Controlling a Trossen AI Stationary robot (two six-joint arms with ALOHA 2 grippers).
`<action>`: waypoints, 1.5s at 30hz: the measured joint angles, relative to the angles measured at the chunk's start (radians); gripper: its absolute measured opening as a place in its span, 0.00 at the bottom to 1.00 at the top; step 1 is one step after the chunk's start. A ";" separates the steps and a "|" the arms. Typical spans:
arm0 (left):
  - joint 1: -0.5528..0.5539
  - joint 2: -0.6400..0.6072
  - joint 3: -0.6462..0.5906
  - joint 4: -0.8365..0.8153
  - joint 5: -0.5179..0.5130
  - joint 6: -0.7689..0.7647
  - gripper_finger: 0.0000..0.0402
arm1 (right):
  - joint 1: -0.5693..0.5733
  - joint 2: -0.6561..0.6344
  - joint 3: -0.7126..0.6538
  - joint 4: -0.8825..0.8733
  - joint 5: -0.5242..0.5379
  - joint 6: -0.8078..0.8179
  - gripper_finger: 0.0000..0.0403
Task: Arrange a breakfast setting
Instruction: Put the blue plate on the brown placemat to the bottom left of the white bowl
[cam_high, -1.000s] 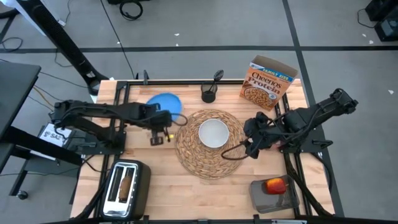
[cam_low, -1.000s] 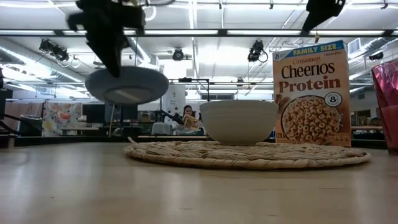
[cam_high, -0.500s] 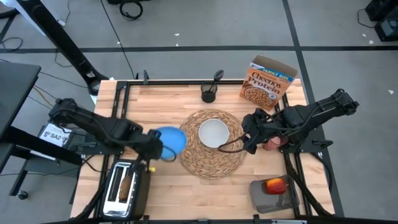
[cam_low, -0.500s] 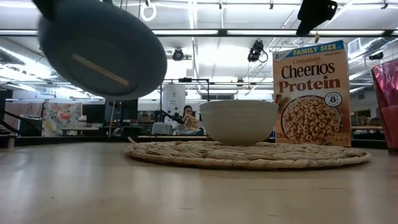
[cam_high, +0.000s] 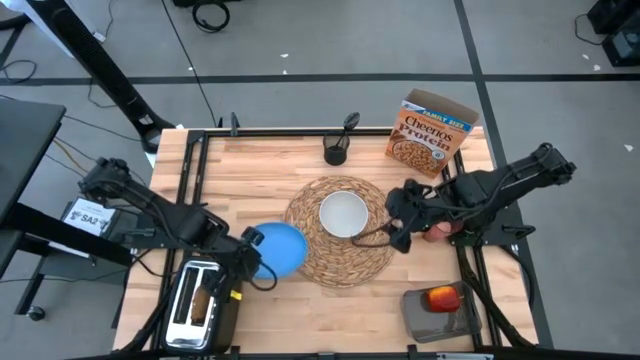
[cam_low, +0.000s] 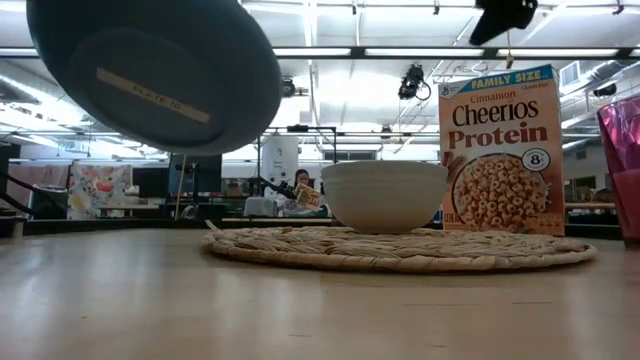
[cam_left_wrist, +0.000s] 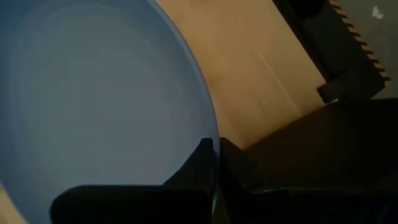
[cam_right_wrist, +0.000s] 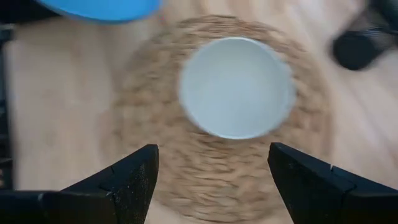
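Gripping the blue plate (cam_high: 279, 247) by its rim, the left gripper (cam_left_wrist: 214, 163) has its fingers clenched on the edge and holds the plate tilted in the air, above the surface (cam_high: 300, 310), beside the toaster (cam_high: 202, 300) and just off the straw placemat (cam_high: 340, 232). White bowl (cam_high: 343, 214) sits on the placemat's centre. Right gripper (cam_right_wrist: 211, 180) hovers at the placemat's right edge, fingers spread apart, grasping nothing. Cheerios box (cam_high: 431, 133) stands upright near the surface's back edge. Apple (cam_high: 443, 297) rests at the front right corner.
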 joint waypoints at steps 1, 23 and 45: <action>-0.002 0.008 0.000 0.012 0.000 0.012 0.03 | 0.012 0.001 0.000 0.015 -0.010 0.005 0.76; -0.056 0.229 -0.001 0.236 -0.045 0.175 0.03 | 0.151 0.128 0.006 0.079 -0.036 0.006 0.76; 0.051 0.423 0.000 0.418 -0.143 0.285 0.11 | 0.122 0.193 0.005 0.068 -0.042 -0.246 0.76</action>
